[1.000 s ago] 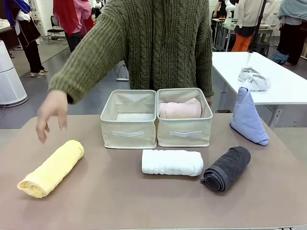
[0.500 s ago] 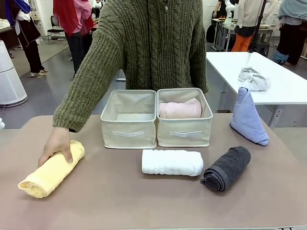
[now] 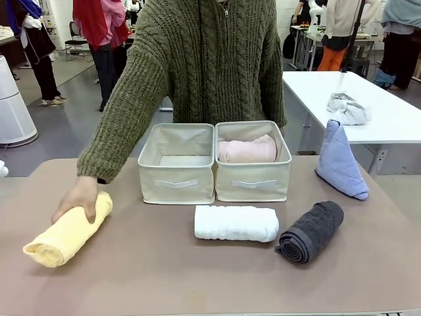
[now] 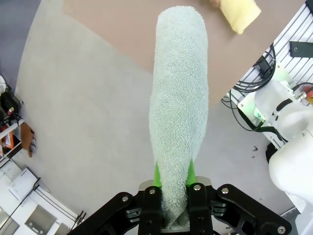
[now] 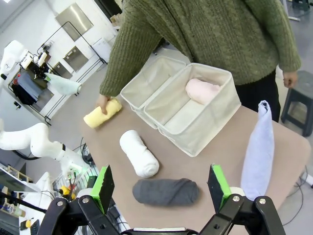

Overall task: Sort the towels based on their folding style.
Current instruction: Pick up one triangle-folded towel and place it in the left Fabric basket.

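Now the person's hand (image 3: 79, 196) has settled on the yellow terry roll (image 3: 62, 234) by the table's (image 3: 164, 276) left edge, likely sorting it; left gripper (image 4: 172, 175) clamps the pale teal terry cone (image 4: 180, 98), right gripper (image 5: 161, 182) gapes empty.

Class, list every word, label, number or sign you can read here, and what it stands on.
None is readable.
The two beige fabric bins carry only blank strips on their fronts.
The white terry towel roll and the dark grey terry towel roll show no tags.
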Tool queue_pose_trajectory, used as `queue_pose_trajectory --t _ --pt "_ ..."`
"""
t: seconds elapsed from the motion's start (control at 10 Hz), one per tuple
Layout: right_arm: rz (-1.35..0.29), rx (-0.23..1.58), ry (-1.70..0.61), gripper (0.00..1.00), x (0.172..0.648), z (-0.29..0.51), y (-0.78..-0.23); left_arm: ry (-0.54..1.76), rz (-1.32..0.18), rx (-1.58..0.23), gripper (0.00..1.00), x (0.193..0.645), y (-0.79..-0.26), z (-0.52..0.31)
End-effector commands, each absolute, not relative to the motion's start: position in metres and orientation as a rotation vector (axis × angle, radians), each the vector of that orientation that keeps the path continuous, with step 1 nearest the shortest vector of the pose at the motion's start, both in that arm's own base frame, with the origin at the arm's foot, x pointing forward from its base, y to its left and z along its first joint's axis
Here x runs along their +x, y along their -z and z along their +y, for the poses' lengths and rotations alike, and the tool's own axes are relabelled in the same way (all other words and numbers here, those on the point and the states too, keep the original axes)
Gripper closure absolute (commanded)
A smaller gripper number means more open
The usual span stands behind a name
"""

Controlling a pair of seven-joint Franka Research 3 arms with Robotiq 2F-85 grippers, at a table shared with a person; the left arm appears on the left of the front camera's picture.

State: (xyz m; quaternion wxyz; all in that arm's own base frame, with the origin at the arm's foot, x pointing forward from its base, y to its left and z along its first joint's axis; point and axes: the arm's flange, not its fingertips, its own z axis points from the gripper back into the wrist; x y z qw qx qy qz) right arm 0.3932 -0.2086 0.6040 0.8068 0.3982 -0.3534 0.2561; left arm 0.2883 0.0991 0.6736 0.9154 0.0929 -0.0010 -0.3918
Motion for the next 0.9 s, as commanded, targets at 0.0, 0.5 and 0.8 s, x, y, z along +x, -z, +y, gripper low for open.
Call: queue_pose_trajectory --t 0.0,0.5,0.8 --pt "-0.768 0.863 -0.56 0.0 0.3928 -0.2085 -0.6028 0.775 -0.011 0.194 0.82 0.2857 -0.6738 0.0978" --pt "-0.768 0.863 -0.56 0.0 0.3928 -0.2085 -0.6028 0.769 -0.017 0.217 0.82 0.2852 -0.6751 0.1009" --pt "-0.768 0.863 -0.56 0.0 0.3928 -0.2085 -0.6028 0.747 -0.046 0.249 0.82 0.2944 -0.6803 0.091"
